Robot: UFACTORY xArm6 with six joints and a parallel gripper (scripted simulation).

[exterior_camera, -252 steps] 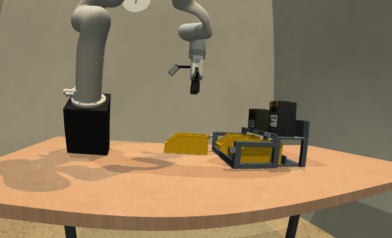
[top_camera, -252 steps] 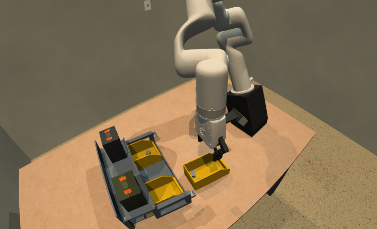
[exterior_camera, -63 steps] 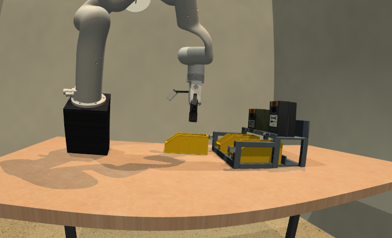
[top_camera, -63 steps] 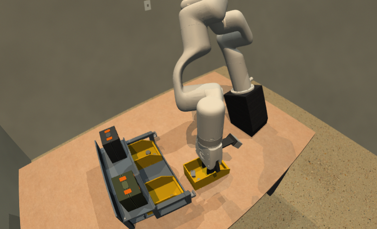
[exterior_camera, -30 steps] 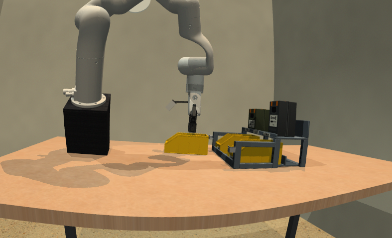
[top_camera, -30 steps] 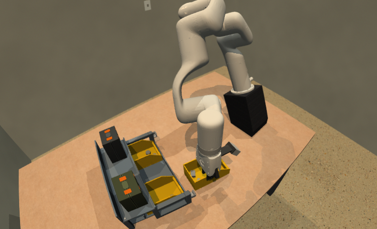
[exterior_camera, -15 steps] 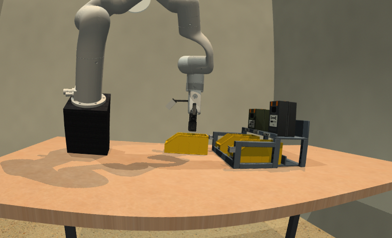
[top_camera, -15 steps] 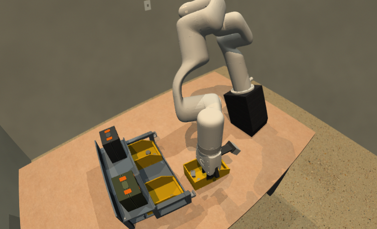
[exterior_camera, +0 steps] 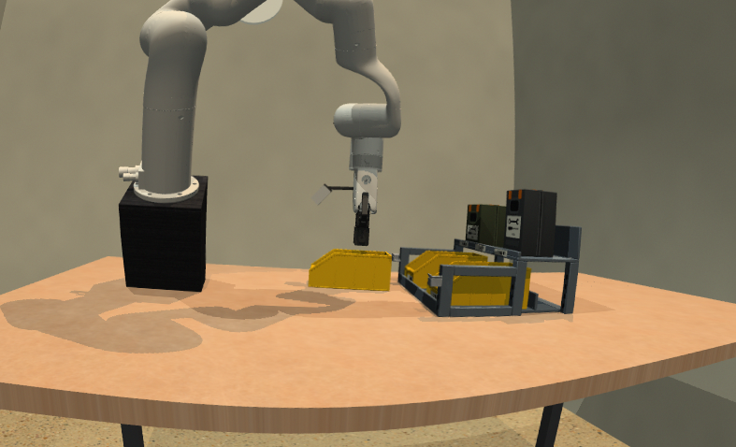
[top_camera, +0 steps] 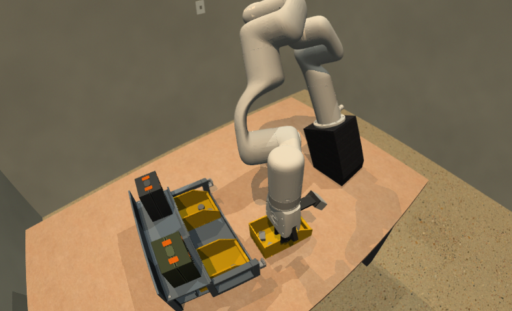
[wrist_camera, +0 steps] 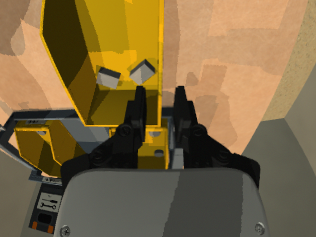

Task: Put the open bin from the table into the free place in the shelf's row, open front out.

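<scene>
Top view puts the yellow bin (top_camera: 280, 236) on the table (top_camera: 95, 247) at lower centre, just right of the grey shelf (top_camera: 256, 265), with small grey parts (top_camera: 262, 235) lying inside it. The gripper (top_camera: 287, 238) hangs from the pale arm (top_camera: 285, 174) straight over the bin, its dark fingers pointing down above the bin's right-hand side. In the exterior view the fingertips sit just above the bin's top rim (exterior_camera: 353, 252) at mid-frame, not touching it. The wrist view shows the two fingers partly apart with a gap between them, one over the bin's inside and the other outside its side wall; they grip nothing. Two more yellow bins (top_camera: 196, 206) stand in the shelf, left of centre, with a bare slot (top_camera: 211, 231) between them. A black box (top_camera: 153, 194) and an olive box (top_camera: 174, 260) rest on the shelf's upper board. The arm's black pedestal (top_camera: 349, 162) stands toward the upper right of the table.
</scene>
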